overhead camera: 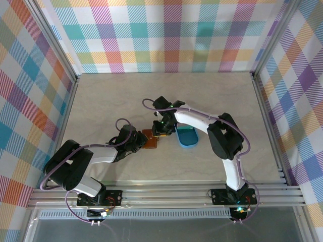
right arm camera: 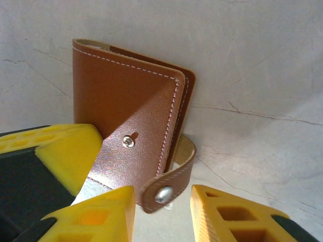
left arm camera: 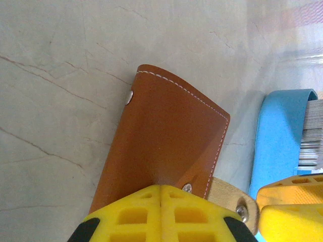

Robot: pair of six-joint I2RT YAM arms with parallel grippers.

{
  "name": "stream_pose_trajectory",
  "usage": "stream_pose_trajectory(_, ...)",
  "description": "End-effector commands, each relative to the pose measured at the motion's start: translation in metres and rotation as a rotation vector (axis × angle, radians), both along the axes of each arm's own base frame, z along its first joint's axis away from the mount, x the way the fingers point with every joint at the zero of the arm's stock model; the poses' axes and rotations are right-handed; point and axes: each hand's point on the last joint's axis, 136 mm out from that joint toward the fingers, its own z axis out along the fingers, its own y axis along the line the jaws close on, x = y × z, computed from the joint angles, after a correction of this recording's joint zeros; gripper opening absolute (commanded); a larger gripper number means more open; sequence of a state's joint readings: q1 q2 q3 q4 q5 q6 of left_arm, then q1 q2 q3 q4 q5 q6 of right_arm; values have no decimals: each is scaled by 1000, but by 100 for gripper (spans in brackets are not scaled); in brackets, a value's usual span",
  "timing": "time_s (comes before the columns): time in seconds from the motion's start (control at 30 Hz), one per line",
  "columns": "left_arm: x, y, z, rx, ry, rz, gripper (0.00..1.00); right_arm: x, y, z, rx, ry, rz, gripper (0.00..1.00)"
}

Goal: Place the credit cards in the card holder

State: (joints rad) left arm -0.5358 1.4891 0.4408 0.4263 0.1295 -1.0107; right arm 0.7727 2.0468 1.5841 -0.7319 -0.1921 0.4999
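The card holder [left arm camera: 166, 131], a reddish-brown leather wallet, lies on the table [overhead camera: 116, 101]. My left gripper [left arm camera: 161, 187] is shut, its yellow fingertips meeting on the wallet's near cover. In the top view the left gripper [overhead camera: 138, 143] is at the card holder's [overhead camera: 150, 140] left edge and my right gripper [overhead camera: 162, 130] hangs over its right side. The right gripper [right arm camera: 164, 212] is open, with the snap tab [right arm camera: 166, 189] between its fingers, touching neither. The credit cards [left arm camera: 314, 133] stand as a stack in the blue tray [left arm camera: 277, 136]. A pale grey strip [right arm camera: 91, 187] shows under the wallet's flap.
The blue oval tray [overhead camera: 187, 137] sits just right of the wallet, close to the right gripper. Aluminium frame rails [overhead camera: 266, 116] and plaid walls enclose the table on three sides. The arm bases are on the near rail [overhead camera: 166, 194].
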Motion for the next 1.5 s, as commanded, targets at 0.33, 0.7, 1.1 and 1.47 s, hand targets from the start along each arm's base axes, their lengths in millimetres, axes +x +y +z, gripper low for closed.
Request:
stream_pose_trajectory(0.33,-14,5,-21,29,57,4,0,-1,5,10,-2,-23,1,38)
stream_pose_trajectory(0.7,-14,4,-22,27,58,4,0,-2,10,5,4,5,10,23)
stream_pose_trajectory(1.1,-13,3,-22,24,59,-1,0,-3,7,-2,-32,8,12,32)
stream_pose_trajectory(1.47,-13,3,-23,22,61,-2,0,-3,9,-4,-34,14,16,22)
